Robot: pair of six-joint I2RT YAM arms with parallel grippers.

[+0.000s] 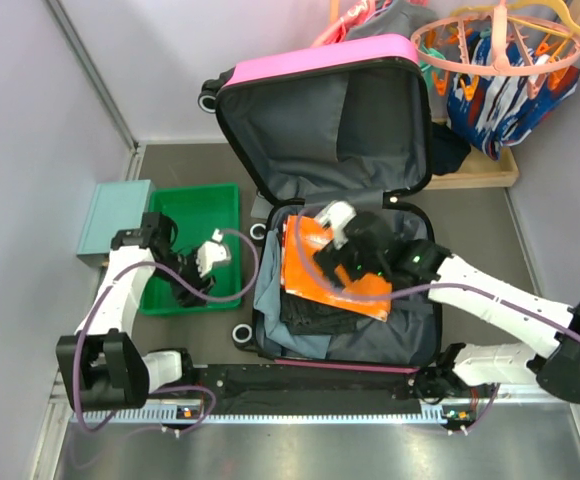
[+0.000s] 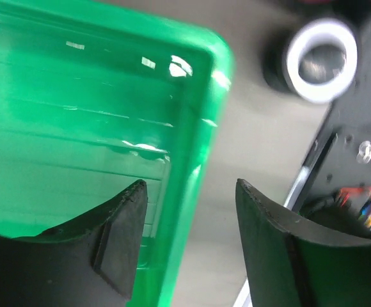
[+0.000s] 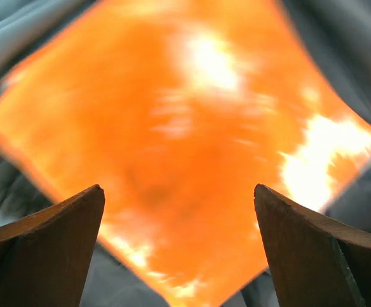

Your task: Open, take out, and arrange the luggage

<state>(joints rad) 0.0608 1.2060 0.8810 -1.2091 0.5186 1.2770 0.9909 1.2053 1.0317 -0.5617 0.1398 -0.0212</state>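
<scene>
The hot-pink suitcase (image 1: 315,62) lies open, its lid propped up at the back and its grey-lined lower half (image 1: 410,335) holding dark folded clothes (image 1: 315,312) and a glossy orange packet (image 1: 315,262). My right gripper (image 1: 332,262) hovers open just above the orange packet (image 3: 185,128), which fills the right wrist view between the fingers. My left gripper (image 1: 202,272) is open and empty over the right edge of the green tray (image 1: 185,205); the tray's rim (image 2: 198,153) sits between its fingertips in the left wrist view.
A pale-teal box (image 1: 113,215) stands left of the tray. A suitcase wheel (image 2: 320,61) is near the tray's corner. A peach hanger rack (image 1: 500,45) and a patterned bag (image 1: 510,100) hang above a wooden board at the back right. Walls close in both sides.
</scene>
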